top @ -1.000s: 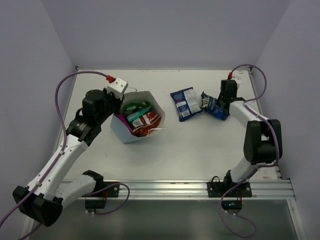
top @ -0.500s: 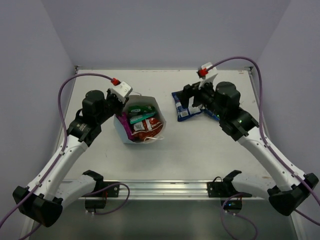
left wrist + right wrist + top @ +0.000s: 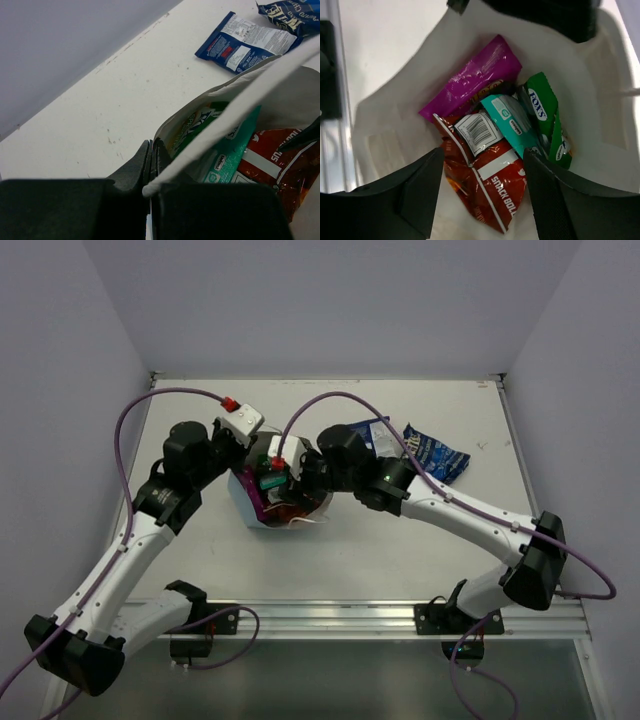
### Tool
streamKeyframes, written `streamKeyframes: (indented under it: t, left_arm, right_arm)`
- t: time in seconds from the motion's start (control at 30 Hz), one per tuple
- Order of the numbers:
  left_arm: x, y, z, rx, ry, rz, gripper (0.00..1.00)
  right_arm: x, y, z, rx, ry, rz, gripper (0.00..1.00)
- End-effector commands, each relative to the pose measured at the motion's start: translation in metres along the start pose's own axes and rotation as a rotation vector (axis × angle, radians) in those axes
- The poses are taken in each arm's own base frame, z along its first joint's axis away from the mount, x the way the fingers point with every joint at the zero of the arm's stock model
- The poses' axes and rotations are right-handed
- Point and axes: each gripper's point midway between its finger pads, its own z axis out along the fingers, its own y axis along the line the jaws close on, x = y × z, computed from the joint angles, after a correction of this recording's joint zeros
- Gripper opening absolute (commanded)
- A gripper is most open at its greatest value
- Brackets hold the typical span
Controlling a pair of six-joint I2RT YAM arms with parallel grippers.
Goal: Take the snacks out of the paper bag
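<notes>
- Four packets are in the paper bag (image 3: 242,503); two more lie out on the table (image 3: 380,560).
- Paper bag: light blue outside, white inside, standing mouth up left of the table's centre, with both wrists at it.
- Left gripper (image 3: 151,162): fingers pressed together on the bag's white rim, the paper edge pinched between them. In the top view this is at the bag's far-left rim.
- Right gripper (image 3: 482,156): fingers spread wide, nothing held, over the bag mouth and pointing down into it. I cannot tell whether the tips touch any packet.
- Magenta packet (image 3: 475,80): slanted against the bag's inner wall, its lower edge tucked under the other packets.
- Red-white packet (image 3: 487,180): on top of the pile with its barcode up, directly under the gap between the right fingers.
- Teal packet (image 3: 512,122): just beside the red-white packet, touching it, and overlapping the green one.
- Green packet (image 3: 546,117): outermost in the pile, lying against the bag wall, white lettering visible.
- Left wrist view: the green, teal and red-white packets show past the rim, and a dark fingertip of the right gripper is over the red-white one.
- Dark blue packet (image 3: 368,430): flat on the table behind the right arm and partly hidden by it, well outside the bag.
- Second dark blue packet (image 3: 437,454): just beside the first, toward the table's right edge, crumpled.
</notes>
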Motion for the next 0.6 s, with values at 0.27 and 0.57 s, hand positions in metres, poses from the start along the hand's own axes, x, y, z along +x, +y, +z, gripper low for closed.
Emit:
streamKeyframes:
  t: [0.27,0.57]
  left_arm:
    - [-0.048,0.0,-0.022,-0.008,-0.198,-0.013,0.0]
    - [-0.047,-0.005,-0.022,0.014,-0.197,-0.031,0.0]
  right_arm:
    - [0.029,-0.048,0.037,0.201,0.119,-0.215,0.65]
    - [0.049,-0.069,0.05,0.298,0.183,-0.31,0.65]
